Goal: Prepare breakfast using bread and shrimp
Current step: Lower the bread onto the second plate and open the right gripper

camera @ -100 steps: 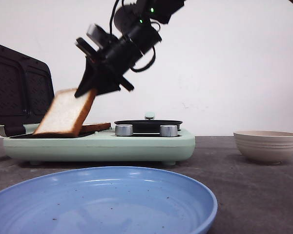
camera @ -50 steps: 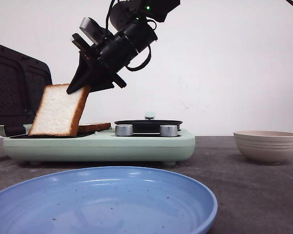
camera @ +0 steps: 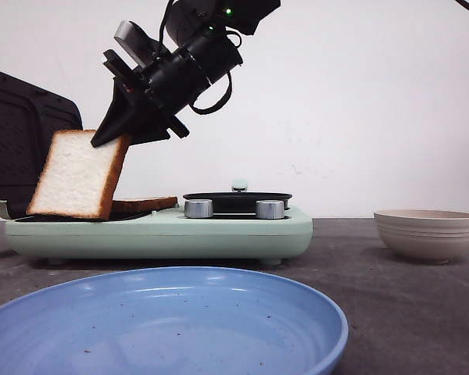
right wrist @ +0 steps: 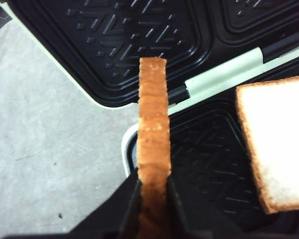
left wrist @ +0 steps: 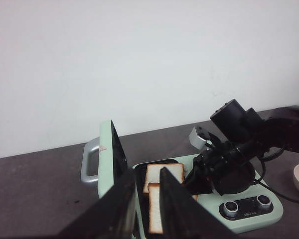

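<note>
My right gripper (camera: pixel 113 139) is shut on the top edge of one bread slice (camera: pixel 78 176) and holds it nearly upright over the left plate of the open sandwich maker (camera: pixel 164 233). The slice's lower edge is at the plate. In the right wrist view this slice (right wrist: pixel 153 124) is edge-on between the fingers (right wrist: pixel 132 209). The second slice (camera: pixel 144 205) lies flat on the other plate, and it also shows in the right wrist view (right wrist: pixel 279 144). My left gripper (left wrist: pixel 144 209) is open and empty, back from the machine. No shrimp is in view.
The maker's black lid (camera: pixel 23 148) stands open at the left. Two silver knobs (camera: pixel 198 208) and a black pan (camera: pixel 236 199) are on its right half. A blue plate (camera: pixel 164 324) fills the front. A beige bowl (camera: pixel 426 233) sits at the right.
My right gripper has moved left and slightly up with the slice. The slice has shifted left toward the lid and stands more upright.
</note>
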